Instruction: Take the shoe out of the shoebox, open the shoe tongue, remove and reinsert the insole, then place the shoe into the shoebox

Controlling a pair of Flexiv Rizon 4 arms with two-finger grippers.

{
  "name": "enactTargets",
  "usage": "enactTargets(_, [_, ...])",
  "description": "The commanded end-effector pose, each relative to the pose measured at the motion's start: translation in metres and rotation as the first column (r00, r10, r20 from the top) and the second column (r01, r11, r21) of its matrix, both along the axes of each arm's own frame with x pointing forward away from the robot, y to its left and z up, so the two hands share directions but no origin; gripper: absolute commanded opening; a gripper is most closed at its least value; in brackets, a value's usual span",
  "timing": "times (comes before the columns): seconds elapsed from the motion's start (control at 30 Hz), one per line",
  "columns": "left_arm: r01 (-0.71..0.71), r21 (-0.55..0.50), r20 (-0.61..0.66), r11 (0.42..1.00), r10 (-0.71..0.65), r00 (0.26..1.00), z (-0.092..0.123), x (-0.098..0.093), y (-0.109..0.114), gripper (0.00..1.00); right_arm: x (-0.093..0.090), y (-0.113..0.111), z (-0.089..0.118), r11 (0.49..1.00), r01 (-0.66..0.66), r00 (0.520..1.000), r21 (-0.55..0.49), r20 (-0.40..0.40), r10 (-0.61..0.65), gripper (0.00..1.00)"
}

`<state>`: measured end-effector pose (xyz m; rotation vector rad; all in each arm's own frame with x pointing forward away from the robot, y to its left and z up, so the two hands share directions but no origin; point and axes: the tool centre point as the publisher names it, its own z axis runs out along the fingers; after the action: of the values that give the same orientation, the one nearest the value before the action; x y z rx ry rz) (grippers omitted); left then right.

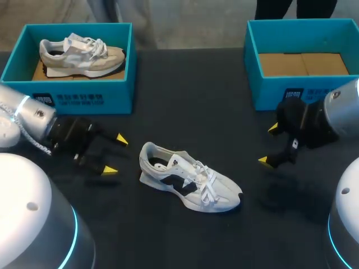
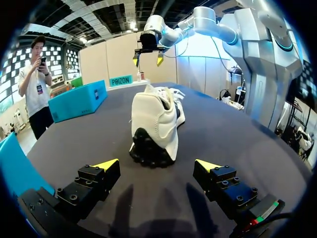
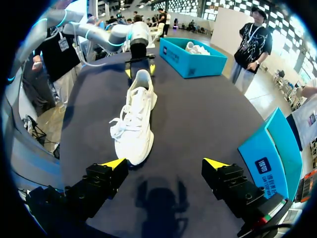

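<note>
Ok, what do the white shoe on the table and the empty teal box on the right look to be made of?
The white shoe: probably matte textile with smoother synthetic or leather overlays, judging by its soft look and cloth laces; the knobbed black outsole looks like rubber. The empty teal box: likely cardboard, matte printed outside, with raw brown flaps as its floor.

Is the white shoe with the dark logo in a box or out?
Out: the white shoe sits upright on its sole directly on the dark table.

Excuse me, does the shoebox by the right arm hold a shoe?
No, that shoebox shows only its bare brown floor, with no shoe inside.
</note>
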<state>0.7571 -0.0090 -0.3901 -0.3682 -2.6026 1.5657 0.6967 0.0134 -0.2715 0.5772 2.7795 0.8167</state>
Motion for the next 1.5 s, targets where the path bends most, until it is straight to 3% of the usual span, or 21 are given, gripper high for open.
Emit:
enactTargets(0.03, [0.027, -0.003, -0.01, 1.0, -0.027, 1.0, 0.0, 0.007, -0.011, 1.0, 0.0, 0.001, -0.001, 1.0, 0.003, 1.0, -0.004, 0.001, -0.003, 1.0])
enactTargets(0.63, [0.115, -0.012, -0.024, 0.993, -0.116, 0.993, 0.0, 0.014, -0.041, 1.0, 0.0, 0.001, -0.001, 1.0, 0.003, 1.0, -0.004, 0.001, -0.003, 1.0])
enactTargets(1.5, [0.121, -0.039, -0.039, 0.992, -0.123, 0.992, 0.003, 0.017, -0.041, 1.0, 0.0, 0.001, -0.001, 1.0, 0.003, 1.0, -0.004, 0.001, -0.003, 1.0])
